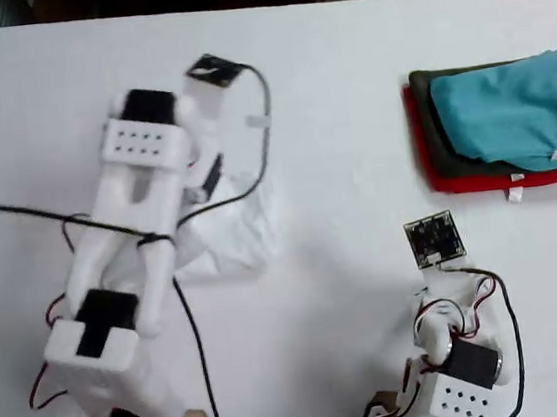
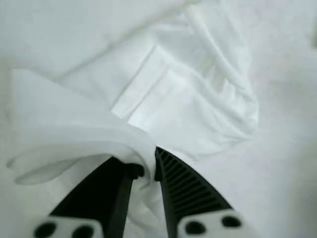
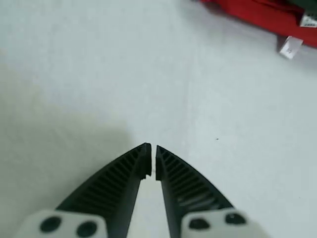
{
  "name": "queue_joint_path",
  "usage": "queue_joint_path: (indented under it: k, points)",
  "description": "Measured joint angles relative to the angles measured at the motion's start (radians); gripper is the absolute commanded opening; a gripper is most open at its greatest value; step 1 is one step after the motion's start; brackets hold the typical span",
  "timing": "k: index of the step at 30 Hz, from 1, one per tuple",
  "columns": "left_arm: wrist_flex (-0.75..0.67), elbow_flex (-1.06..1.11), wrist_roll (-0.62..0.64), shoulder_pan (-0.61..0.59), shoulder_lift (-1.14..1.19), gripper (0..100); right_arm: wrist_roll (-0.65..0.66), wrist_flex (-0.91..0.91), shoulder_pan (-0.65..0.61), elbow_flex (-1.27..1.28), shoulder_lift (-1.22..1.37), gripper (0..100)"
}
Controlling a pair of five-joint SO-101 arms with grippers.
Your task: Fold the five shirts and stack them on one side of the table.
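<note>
A white shirt [image 1: 228, 226] lies crumpled on the white table, partly under the left arm. In the left wrist view my left gripper [image 2: 147, 168] is shut on a fold of that white shirt [image 2: 198, 104], the cloth bunched between the black fingers. At the right side of the table sits a stack of folded shirts: a teal shirt [image 1: 519, 111] on top, a dark one [image 1: 427, 116] under it, a red one [image 1: 477, 182] at the bottom. My right gripper [image 3: 150, 157] is shut with nothing in it, low over bare table, near the red shirt [image 3: 257, 15].
Black cables [image 1: 195, 339] trail from the left arm across the table. The right arm's base [image 1: 458, 369] sits at the front edge, below the stack. The far table edge [image 1: 235, 4] runs along the top, with dark floor behind.
</note>
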Motion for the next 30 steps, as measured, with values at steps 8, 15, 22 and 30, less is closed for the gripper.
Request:
queue_joint_path:
  k: [8, 15, 22, 30]
  points:
    - [-0.083, 0.000, 0.000, 0.095, 0.044, 3, 0.000, 0.000, 0.000, 0.000, 0.000, 2.1]
    - [-0.186, 0.000, 0.000, 0.137, 0.051, 3, 0.000, 0.000, 0.000, 0.000, 0.000, 2.1]
    - [-0.207, 0.008, 0.000, 0.138, 0.051, 3, 0.000, 0.000, 0.000, 0.000, 0.000, 2.1]
    - [-0.206, 0.009, 0.000, 0.138, 0.051, 20, 0.000, 0.000, 0.000, 0.000, 0.000, 2.1]
